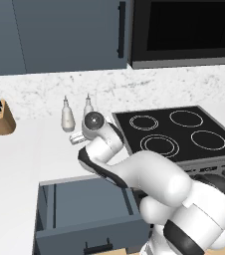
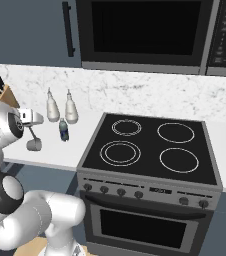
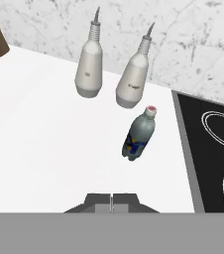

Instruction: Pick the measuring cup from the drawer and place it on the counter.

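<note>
Right base view: our gripper (image 2: 34,131) pinches measuring cup (image 2: 34,144) by its handle, jaws pressed together, cup hanging just below, handle running upward. Cup sits above counter (image 2: 60,150), clear of open drawer (image 1: 84,209); we judge straight descent suffices.

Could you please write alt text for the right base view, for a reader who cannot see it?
The robot's claw holds the measuring cup above the white counter, left of a small bottle and two white dispenser bottles. A black stove lies to the right, and a knife block stands far left.
</note>
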